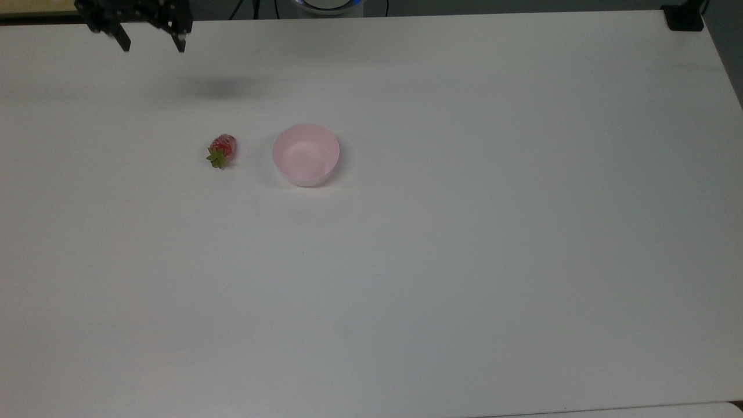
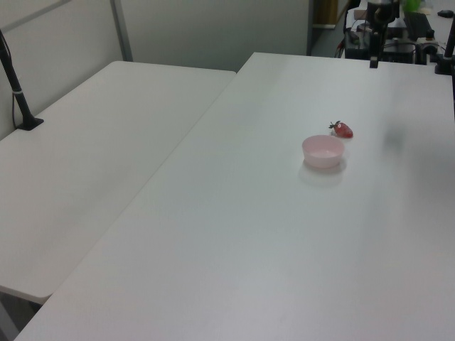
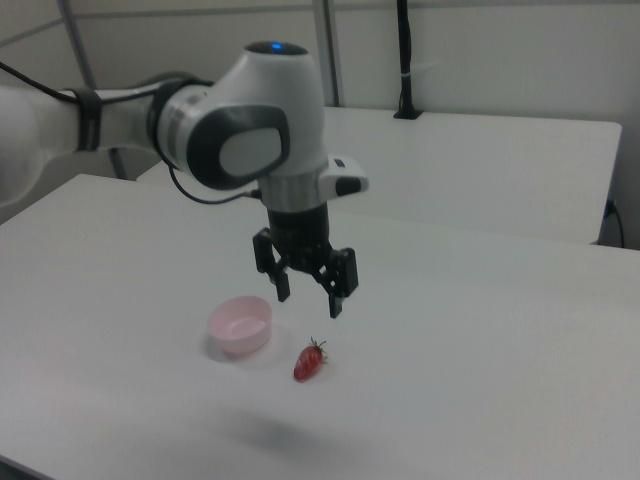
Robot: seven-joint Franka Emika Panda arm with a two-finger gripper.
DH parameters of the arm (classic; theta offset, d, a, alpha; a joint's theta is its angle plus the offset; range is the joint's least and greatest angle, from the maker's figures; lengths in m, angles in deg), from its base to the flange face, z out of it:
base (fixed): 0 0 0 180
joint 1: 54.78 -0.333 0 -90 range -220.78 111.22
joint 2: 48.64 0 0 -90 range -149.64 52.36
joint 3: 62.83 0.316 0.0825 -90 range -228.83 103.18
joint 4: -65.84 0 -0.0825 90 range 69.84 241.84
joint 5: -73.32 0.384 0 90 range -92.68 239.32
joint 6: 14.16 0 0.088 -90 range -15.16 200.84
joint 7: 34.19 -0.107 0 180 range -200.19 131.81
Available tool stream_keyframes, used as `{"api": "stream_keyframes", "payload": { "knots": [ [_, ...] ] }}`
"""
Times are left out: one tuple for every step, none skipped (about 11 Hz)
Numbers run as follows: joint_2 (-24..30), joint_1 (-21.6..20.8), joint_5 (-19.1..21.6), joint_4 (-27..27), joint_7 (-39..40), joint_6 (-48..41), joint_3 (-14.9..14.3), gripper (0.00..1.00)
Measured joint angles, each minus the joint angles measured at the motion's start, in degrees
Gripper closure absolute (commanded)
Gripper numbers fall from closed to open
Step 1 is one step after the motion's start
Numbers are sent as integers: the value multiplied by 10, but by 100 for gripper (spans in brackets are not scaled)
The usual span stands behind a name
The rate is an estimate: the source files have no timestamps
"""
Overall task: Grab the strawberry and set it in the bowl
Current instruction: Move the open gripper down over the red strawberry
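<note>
A small red strawberry [image 1: 223, 149] with a green leaf cap lies on the white table, just to the top view's left of the pale pink bowl [image 1: 306, 154]. The bowl holds nothing. In the right view the strawberry [image 3: 309, 362] lies to the right of the bowl [image 3: 240, 325]. My gripper [image 3: 309, 298] hangs open in the air above them, fingers pointing down, nothing between them. In the top view my gripper [image 1: 152, 44] is at the upper left corner. The left view shows the strawberry [image 2: 343, 130] behind the bowl [image 2: 323, 150] and my gripper [image 2: 373, 60] beyond them.
The white table [image 1: 464, 261] is wide and bare around the two objects. A second white table [image 2: 92, 177] adjoins it on the left view's left, with a black post [image 2: 15, 89] clamped at its edge. A black clamp [image 1: 685, 17] sits at the top view's upper right corner.
</note>
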Motion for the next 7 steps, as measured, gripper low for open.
{"api": "stream_keyframes", "payload": {
  "knots": [
    [-13,1,7,16,-22,35,-1,0],
    [-24,1,9,39,-46,84,-1,0],
    [-34,-1,9,65,-60,127,0,0],
    [-45,-4,9,83,-67,154,2,0],
    [-56,-8,9,91,-69,167,5,0],
    [-73,-20,9,93,-70,184,6,1],
    [-86,-29,9,94,-77,200,7,1]
  ]
}}
